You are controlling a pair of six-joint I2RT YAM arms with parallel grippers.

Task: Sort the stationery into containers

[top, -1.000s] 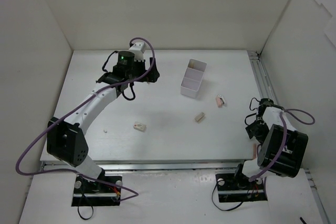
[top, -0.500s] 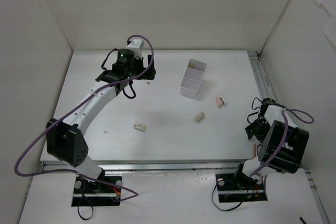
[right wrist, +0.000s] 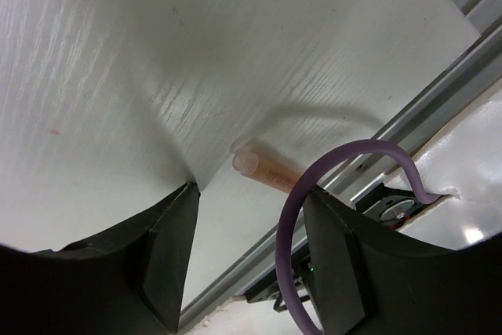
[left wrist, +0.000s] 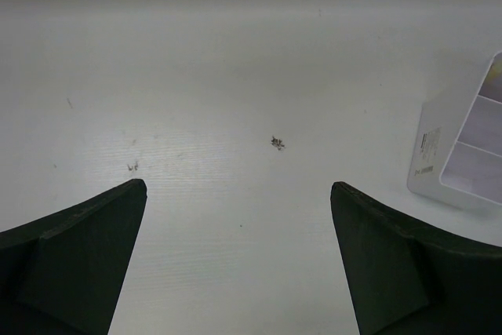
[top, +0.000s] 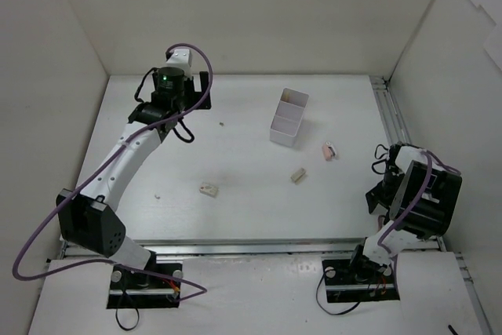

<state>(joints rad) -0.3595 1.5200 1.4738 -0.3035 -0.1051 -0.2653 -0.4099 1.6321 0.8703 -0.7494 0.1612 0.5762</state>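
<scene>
The white divided box [top: 289,118] stands at the back middle of the table; its corner shows at the right edge of the left wrist view [left wrist: 463,154]. Two beige blocks [top: 209,189] [top: 298,175] and a pink piece [top: 330,151] lie loose on the table. My left gripper [top: 199,85] is open and empty over bare table at the back left [left wrist: 238,184], well left of the box. My right gripper [top: 378,196] is open and low at the table's near right edge [right wrist: 251,190]. An orange pen [right wrist: 271,172] lies just beyond its fingertips, beside the metal rail.
A tiny dark speck [left wrist: 278,143] lies ahead of the left gripper. A small white bit [top: 158,194] lies at the left. White walls enclose the table. A metal rail [top: 392,119] runs along the right edge. My purple cable [right wrist: 314,194] loops across the right wrist view.
My left gripper has swung left and back, away from the box. My right wrist has turned and dropped toward the near right edge.
</scene>
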